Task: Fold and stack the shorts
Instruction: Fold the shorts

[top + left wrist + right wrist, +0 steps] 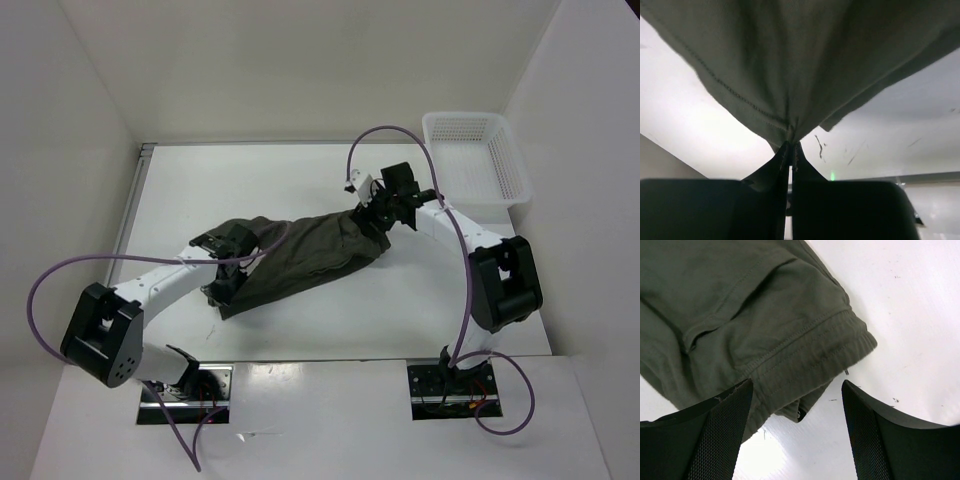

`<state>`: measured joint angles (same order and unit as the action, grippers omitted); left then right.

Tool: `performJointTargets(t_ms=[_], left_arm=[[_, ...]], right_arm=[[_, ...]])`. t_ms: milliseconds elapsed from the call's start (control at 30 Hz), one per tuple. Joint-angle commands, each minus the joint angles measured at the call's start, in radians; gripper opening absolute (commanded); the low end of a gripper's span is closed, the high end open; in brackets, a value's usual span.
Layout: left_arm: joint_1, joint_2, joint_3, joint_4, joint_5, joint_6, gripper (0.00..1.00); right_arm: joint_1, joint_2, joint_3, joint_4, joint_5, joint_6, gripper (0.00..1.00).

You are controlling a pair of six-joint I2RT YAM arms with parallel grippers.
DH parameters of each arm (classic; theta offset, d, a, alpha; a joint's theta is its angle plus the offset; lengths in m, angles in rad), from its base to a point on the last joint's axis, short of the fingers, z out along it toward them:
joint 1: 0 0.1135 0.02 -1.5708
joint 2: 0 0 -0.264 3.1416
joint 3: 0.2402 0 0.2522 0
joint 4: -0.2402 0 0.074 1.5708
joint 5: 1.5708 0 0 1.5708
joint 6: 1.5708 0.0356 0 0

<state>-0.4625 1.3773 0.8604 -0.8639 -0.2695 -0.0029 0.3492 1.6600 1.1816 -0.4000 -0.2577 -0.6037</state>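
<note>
Your left tool (791,146): clamped tight on hem (730,92) of shorts (310,255), cloth bunching into tips.
Shorts lie on table (300,180), mid-field; long axis slants from near-left legs up to far-right waistband (840,347).
Your right tool (796,386): jaws wide, holding nothing, poised just over waistband corner, which sits between tips.
Each arm nearer its own end.
Judgement: next move wants right tool down on waistband, then fold along that axis.
Basket (475,150): far right, well apart.
</note>
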Motion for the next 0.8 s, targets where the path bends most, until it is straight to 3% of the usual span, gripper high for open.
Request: performJointTargets(t_ms=[0, 200, 333, 400, 500, 633, 767], left_arm=[[-0.013, 0.008, -0.038, -0.032, 0.007, 0.003, 0.04], [-0.033, 0.017, -0.110, -0.009, -0.025, 0.003, 0.08], [-0.042, 0.046, -0.107, 0.002, -0.025, 0.003, 0.35], [-0.042, 0.046, -0.086, 0.011, -0.040, 0.003, 0.43], [-0.032, 0.025, 0.000, 0.011, -0.050, 0.003, 0.44], [0.060, 0.002, 0.196, 0.003, 0.080, 0.003, 0.44], [0.073, 0.026, 0.210, 0.074, 0.102, 0.003, 0.47]], right_arm=[[0.011, 0.012, 0.026, 0.056, 0.017, 0.005, 0.76], [0.011, 0.021, 0.026, 0.099, 0.057, 0.076, 0.76], [0.002, 0.041, 0.049, 0.127, 0.048, 0.235, 0.82], [0.002, 0.050, 0.049, 0.116, 0.035, 0.294, 0.91], [-0.010, 0.050, 0.038, 0.103, 0.023, 0.415, 1.00], [-0.062, 0.060, -0.005, 0.076, -0.049, 0.551, 1.00], [-0.073, 0.072, -0.083, 0.087, -0.049, 0.621, 1.00]])
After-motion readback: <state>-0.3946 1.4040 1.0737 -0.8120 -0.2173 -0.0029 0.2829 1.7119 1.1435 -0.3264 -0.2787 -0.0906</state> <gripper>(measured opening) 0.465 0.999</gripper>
